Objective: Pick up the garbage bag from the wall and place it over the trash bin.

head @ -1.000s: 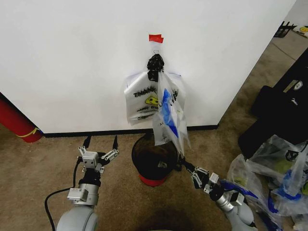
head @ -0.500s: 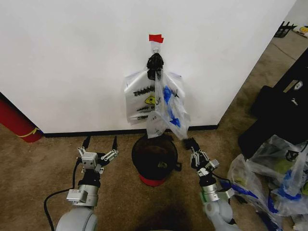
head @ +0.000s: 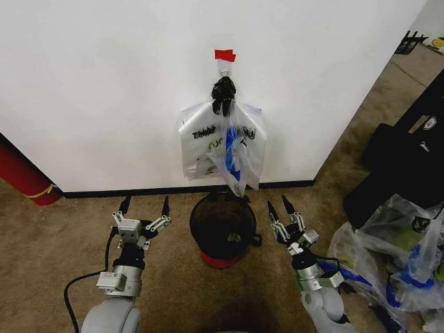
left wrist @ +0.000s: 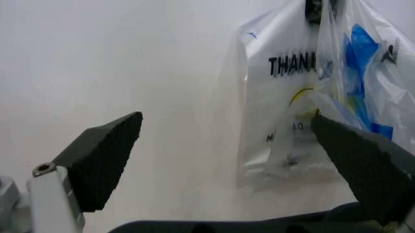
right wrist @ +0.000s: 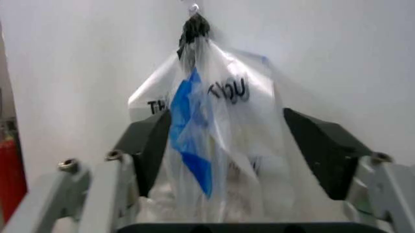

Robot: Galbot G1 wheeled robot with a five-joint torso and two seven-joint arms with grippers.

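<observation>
My right gripper (head: 285, 209), jaws spread, faces the crinkly translucent blue-patched garbage bag (head: 234, 156); advise pinching only that front layer. Left gripper (head: 144, 209) likewise spread, idle.

Garbage bag (head: 233, 154) above trash bin (head: 223, 225)

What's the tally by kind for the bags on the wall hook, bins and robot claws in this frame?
Bags on the hook: 2, the garbage bag with blue patches and the THANK YOU bag behind it.
Bins: 1, the trash bin below them.
Claws: 2, the left claw and right claw, both open and empty.
Total: 5
</observation>
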